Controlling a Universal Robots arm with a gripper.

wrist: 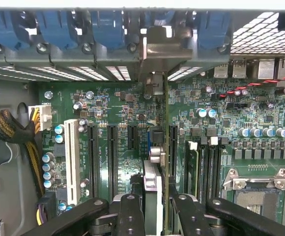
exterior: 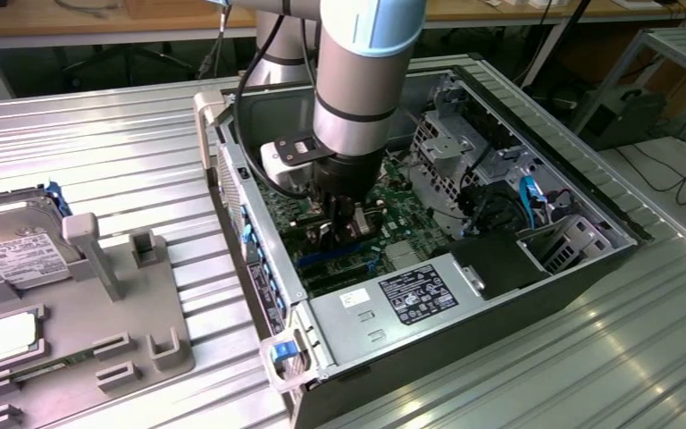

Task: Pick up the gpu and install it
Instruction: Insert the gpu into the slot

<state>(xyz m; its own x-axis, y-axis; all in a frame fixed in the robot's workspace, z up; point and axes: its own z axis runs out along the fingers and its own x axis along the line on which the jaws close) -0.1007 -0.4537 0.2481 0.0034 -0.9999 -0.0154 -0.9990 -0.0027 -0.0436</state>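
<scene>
The arm's pincer [exterior: 340,234] reaches into the open computer case [exterior: 581,268] — apparently holding the gpu [exterior: 346,214].

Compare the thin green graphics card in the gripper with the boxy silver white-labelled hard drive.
The gpu is thin and green, the hard drive boxy and silver. The gpu stands on edge over the motherboard, held by the gripper; the hard drive rests in the grey tray outside the case. Both are rectangular.

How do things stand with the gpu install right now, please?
Gripper shut on gpu, inside the open computer case. Card on edge over the motherboard slots, bracket at the rear slot openings. No obstruction visible.
</scene>
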